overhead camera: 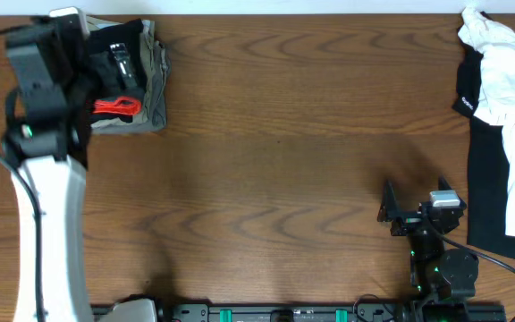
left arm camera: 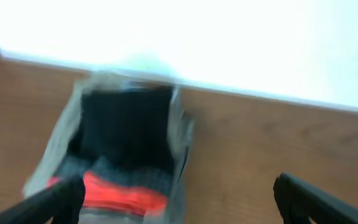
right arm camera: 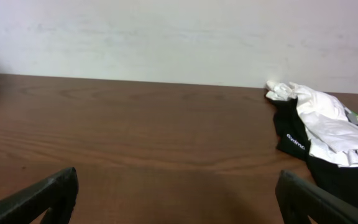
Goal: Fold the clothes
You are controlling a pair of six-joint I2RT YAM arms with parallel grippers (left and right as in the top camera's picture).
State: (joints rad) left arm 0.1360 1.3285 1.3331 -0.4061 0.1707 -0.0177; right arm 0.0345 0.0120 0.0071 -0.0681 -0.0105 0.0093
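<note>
Where the clothes lie: we find the leggings point(overhead camera: 132, 82) as a small black bundle, red band on its near side, resting on the folded khaki trousers point(overhead camera: 155, 112) at the far left corner of the worktop point(overhead camera: 275, 161).
Left end effector point(left arm camera: 179, 186): fingers wide apart, hanging well above the bundle and clamped on nothing. Its own view is blurred.
Right end effector point(right arm camera: 178, 179): fingers wide apart and empty, low over bare worktop at the near right.
Step in hand: we judge the fold finished and stacked, so the left arm only has to get clear.
Doing it well: we would stay high while swinging away, fingers kept apart, so no fingertip drags the red band or tips the bundle.
Other cloth: a white T-shirt point(overhead camera: 508, 89) heaped on a black garment point(overhead camera: 485, 197) along the right edge.
Writing: a short white word on that black garment. We cannot read it.
</note>
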